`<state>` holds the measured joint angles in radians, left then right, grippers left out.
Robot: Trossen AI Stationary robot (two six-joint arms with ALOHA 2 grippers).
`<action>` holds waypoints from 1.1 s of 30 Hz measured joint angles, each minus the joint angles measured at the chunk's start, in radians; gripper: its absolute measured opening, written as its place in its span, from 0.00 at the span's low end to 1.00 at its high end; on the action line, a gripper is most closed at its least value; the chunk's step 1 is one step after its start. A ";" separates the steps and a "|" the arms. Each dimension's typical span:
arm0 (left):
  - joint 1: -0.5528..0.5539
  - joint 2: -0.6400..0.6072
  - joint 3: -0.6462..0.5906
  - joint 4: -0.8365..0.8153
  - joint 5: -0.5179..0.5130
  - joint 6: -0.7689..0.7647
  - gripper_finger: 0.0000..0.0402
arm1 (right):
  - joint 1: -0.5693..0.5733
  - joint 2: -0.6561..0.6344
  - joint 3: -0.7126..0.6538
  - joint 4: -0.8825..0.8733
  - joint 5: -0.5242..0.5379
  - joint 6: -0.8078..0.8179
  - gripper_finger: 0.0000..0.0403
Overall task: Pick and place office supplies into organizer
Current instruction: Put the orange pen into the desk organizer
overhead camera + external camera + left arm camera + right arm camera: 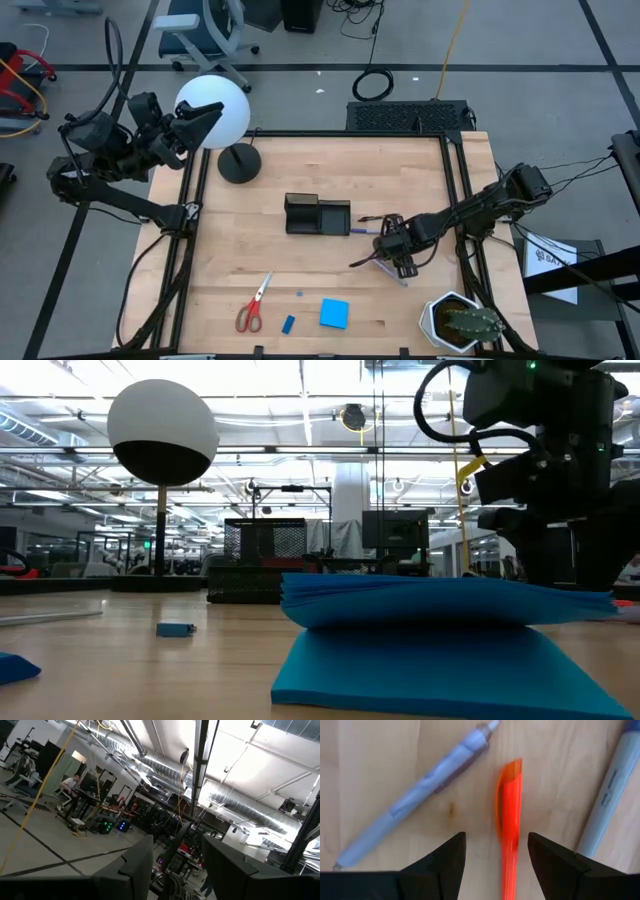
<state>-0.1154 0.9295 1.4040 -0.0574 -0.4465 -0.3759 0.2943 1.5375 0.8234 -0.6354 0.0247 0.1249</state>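
The organizer [318, 215] sits mid-frame on the table [300, 270]. The right end effector [392, 245] hovers just right of it. Scissors [253, 304], eraser [288, 324] and notepad [334, 314] lie lower centre.

Lighting's bright and even overall, coming from long ceiling strip lights [300, 400] that blow out a bit in the low view. The light wooden table top [320, 260] shows only soft, faint shadows. Up close, the blue square paper notepad [440, 630] looks soft, and the translucent orange plastic marker [509, 820] is smeared with blur.
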 joint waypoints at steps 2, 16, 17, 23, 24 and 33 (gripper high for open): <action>0.000 0.000 0.000 0.000 0.000 0.000 0.43 | -0.008 0.000 0.000 0.024 0.001 -0.007 0.51; 0.000 0.000 0.000 0.000 -0.001 0.000 0.43 | -0.047 0.000 -0.022 0.089 -0.038 -0.096 0.36; 0.000 0.000 0.000 0.000 -0.001 0.000 0.43 | -0.046 0.000 -0.031 0.097 -0.045 -0.095 0.35; 0.000 0.000 0.000 0.000 -0.001 0.001 0.43 | -0.047 -0.005 -0.078 0.120 -0.050 -0.064 0.35; 0.000 0.000 0.000 0.000 -0.001 0.001 0.43 | -0.047 -0.005 -0.081 0.119 -0.051 -0.062 0.35; 0.000 0.000 0.000 0.000 -0.002 0.007 0.43 | -0.046 -0.003 -0.082 0.150 -0.053 -0.043 0.26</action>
<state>-0.1158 0.9295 1.4040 -0.0570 -0.4484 -0.3691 0.2481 1.5349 0.7410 -0.4852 -0.0284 0.0819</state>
